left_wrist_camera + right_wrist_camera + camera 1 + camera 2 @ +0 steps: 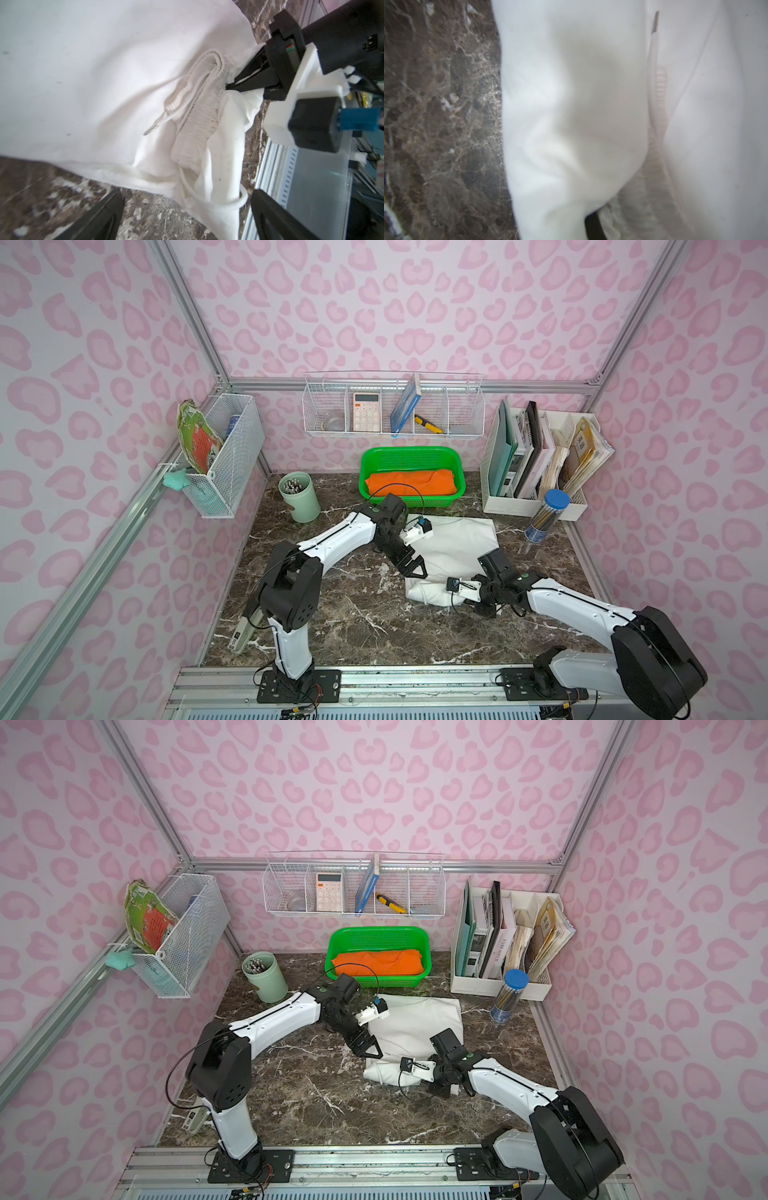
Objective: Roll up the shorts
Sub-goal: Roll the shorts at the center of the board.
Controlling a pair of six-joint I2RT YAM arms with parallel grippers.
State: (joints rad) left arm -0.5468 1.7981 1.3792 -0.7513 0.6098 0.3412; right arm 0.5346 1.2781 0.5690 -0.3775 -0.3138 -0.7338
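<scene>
Jaws of the left gripper point(187, 194) stand wide apart in its own wrist view, and we see only dark marble and the rim of white cloth between them. In a top view it hangs over the edge of the shorts point(457, 539) on the left arm's side; we cannot tell whether it touches them. From the same wrist view we see the right gripper point(234, 83) with its jaws pressed together on a pinch of white fabric just beside the gathered waistband point(199, 116), which lies doubled over on itself. The thin drawstring point(164, 120) trails across the cloth and ends in a small metal tip. Our right wrist view is blurred and mostly filled with white fabric, with marble along one side. In both top views the shorts lie on the marble table point(332, 614), around the middle and toward the right arm's side. Their far part is spread flat and their near end is bunched into a thick fold under the right wrist. Just behind them sits a green basket point(409, 452) holding an orange cloth point(411, 483). A mint cup point(299, 497) of pens stands well apart on the left arm's side.
</scene>
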